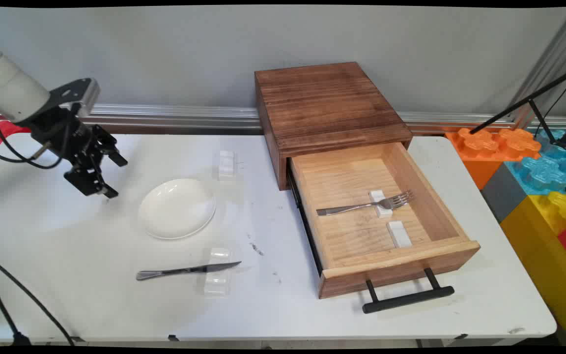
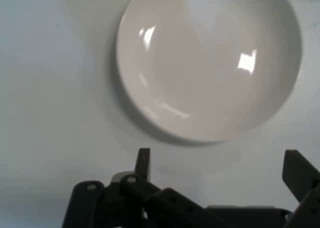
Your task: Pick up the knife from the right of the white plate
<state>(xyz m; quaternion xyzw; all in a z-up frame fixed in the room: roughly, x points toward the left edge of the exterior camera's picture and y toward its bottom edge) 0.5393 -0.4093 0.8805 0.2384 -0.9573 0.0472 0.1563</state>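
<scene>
My black gripper (image 1: 115, 178) hangs open above the table's left part, a short way left of a white plate (image 1: 177, 208). Nothing is between its fingers. In the hand view the plate (image 2: 210, 63) fills the upper middle, and the gripper (image 2: 222, 165) stands open below it with one fingertip (image 2: 143, 162) at the left and the other at the right edge. A metal knife (image 1: 184, 270) lies in front of the plate, resting on a clear block (image 1: 217, 270). A wooden drawer box (image 1: 332, 113) has its drawer (image 1: 361, 236) pulled out, with a fork (image 1: 366, 205) lying inside on a white block.
A second white block (image 1: 399, 233) lies in the drawer, and a small white block (image 1: 226, 164) stands behind the plate. The drawer's black handle (image 1: 408, 299) juts toward the table's front edge. Large coloured toy bricks (image 1: 543, 182) stand off the right side. Black cables (image 1: 22, 300) hang at left.
</scene>
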